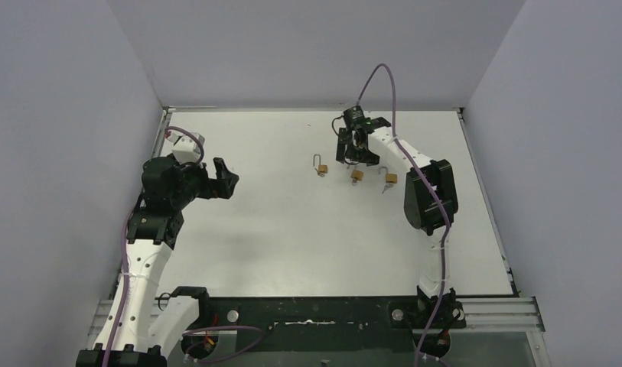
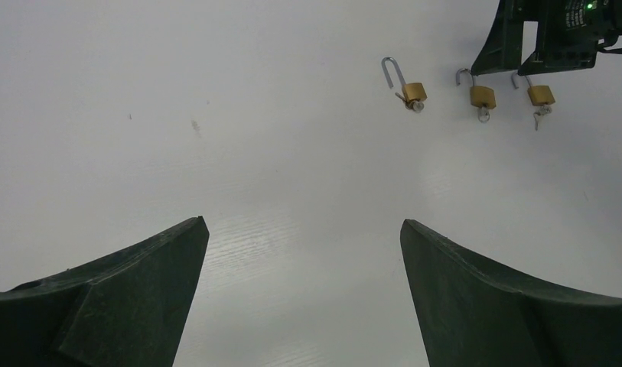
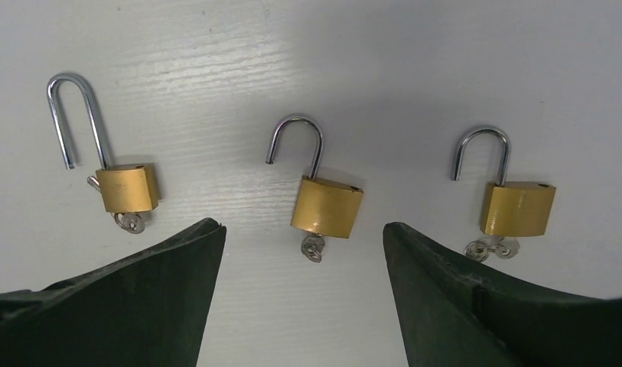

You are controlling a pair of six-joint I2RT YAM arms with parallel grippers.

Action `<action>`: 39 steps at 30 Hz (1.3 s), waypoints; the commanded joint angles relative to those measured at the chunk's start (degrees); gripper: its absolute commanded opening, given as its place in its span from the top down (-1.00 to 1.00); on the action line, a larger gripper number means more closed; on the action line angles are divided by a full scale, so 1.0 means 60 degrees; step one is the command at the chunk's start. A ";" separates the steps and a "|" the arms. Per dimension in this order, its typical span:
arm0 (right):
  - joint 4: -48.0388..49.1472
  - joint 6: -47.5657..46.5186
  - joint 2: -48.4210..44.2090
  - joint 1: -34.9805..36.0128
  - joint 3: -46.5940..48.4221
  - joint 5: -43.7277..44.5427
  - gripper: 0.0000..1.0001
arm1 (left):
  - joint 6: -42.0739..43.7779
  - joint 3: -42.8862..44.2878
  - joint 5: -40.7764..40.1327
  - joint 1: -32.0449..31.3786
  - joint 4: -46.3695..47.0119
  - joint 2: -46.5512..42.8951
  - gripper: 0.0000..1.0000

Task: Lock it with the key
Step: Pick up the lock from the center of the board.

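Three brass padlocks lie in a row on the white table, each with its steel shackle swung open and a key in its underside. In the right wrist view they are the left padlock [image 3: 126, 189], the middle padlock [image 3: 327, 206] and the right padlock [image 3: 517, 209]. The middle one's key [image 3: 314, 248] sits between my fingertips. My right gripper [image 3: 301, 226] hovers open over the middle padlock [image 1: 356, 175], holding nothing. My left gripper [image 1: 229, 177] stands wide open and empty, well to the left of the padlocks [image 2: 414, 92].
Grey walls close in the white table [image 1: 292, 229] on the left, back and right. A black rail [image 1: 315, 313] with the arm bases runs along the near edge. The right arm's purple cable [image 1: 388, 84] loops above the back of the table.
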 commanded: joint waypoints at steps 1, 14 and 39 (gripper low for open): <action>-0.0132 0.0294 0.0105 0.0069 0.0171 0.0233 -0.53 | 0.0072 0.0011 0.0346 0.0065 0.0142 -0.0211 -0.95; 0.0523 0.0828 -0.0060 0.0056 -0.1253 0.0339 -0.19 | 0.0109 -0.0051 0.0390 0.0065 0.0134 -0.0174 -0.95; 0.1905 0.0757 0.0030 -0.0383 -0.2013 -0.0381 0.32 | 0.0146 -0.0005 0.0422 0.0065 -0.0034 -0.0138 -0.95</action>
